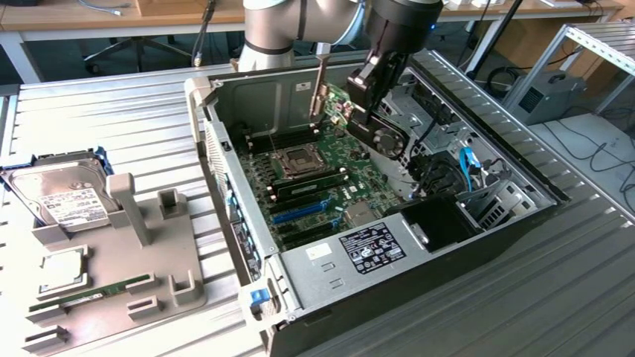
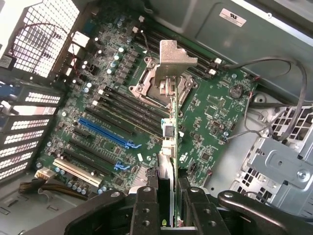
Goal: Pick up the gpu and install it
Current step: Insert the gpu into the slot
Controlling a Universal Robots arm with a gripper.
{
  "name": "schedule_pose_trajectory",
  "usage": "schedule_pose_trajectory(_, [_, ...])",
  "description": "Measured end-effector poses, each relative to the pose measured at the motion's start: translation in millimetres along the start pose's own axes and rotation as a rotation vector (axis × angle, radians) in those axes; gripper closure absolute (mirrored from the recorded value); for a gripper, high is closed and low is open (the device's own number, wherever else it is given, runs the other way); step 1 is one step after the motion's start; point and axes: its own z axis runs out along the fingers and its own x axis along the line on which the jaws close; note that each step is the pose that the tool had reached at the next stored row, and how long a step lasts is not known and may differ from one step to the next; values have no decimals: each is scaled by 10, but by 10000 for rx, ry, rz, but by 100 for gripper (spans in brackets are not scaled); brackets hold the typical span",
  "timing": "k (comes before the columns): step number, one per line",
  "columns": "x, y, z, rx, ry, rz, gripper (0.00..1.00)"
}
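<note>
My gripper is shut on the gpu, a black card with a round fan and a silver end bracket. It hangs upright above the open computer case, over the far part of the green motherboard. In the wrist view the gpu is seen edge-on between my two black fingers, bracket pointing away. Below it lie the motherboard, the processor socket and the blue expansion slots. The card touches no slot.
A grey parts holder on the exterior view's left carries a hard drive, a processor chip and a green memory stick. Inside the case sit a labelled power supply, drive cages and blue cables.
</note>
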Motion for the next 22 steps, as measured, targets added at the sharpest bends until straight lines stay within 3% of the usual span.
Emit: schedule_pose_trajectory(22, [0,0,0,-12,25,-743,74])
